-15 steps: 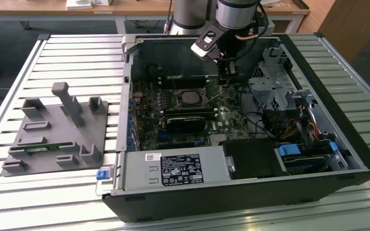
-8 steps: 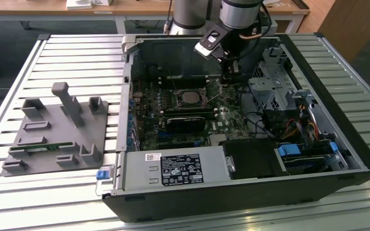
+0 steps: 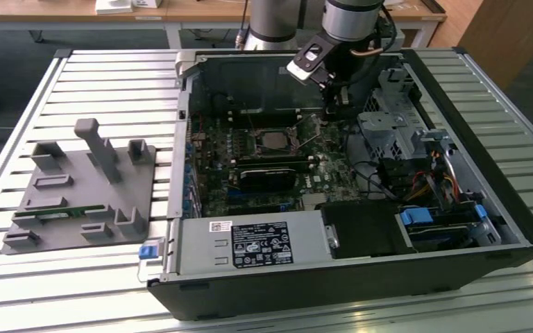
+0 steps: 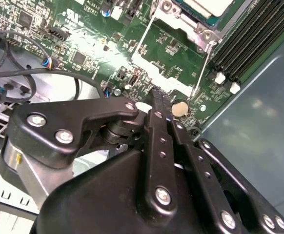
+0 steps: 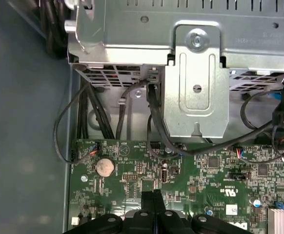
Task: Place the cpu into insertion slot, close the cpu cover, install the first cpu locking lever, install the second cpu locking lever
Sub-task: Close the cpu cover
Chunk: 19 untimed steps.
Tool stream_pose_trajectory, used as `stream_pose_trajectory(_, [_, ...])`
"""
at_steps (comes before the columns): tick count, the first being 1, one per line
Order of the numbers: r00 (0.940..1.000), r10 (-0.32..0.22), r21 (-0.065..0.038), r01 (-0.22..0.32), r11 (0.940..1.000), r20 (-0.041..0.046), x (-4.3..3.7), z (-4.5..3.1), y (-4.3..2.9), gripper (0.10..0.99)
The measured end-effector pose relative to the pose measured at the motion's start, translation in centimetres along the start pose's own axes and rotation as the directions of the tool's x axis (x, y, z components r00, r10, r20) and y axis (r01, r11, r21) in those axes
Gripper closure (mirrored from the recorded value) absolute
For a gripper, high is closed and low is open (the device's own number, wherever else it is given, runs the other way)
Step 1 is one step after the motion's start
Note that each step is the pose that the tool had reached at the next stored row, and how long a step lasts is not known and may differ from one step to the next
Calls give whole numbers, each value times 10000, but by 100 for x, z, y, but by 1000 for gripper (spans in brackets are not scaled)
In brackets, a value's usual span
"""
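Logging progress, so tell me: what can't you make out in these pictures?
Cpu: cut off by the second wrist view's edge.
Socket: too small in the exterior view to tell if latched.
What the hand touches: hidden under it in both wrist views.

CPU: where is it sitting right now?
The cpu lies in the slot in the middle of the motherboard in the exterior view, to the exterior view's left of the gripper, with the long black module on its camera side.
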<state>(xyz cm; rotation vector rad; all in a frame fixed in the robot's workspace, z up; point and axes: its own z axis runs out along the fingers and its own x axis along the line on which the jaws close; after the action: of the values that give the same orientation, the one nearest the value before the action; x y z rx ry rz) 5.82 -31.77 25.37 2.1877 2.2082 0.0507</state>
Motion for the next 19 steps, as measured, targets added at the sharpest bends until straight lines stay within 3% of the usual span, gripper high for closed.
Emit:
stream_pose_trajectory(11, [10000, 16, 11, -16, 10000, 2, 0, 94, 28, 980])
stream_pose_trajectory(19, [10000, 14, 13, -14, 10000, 3, 1, 95, -93, 980])
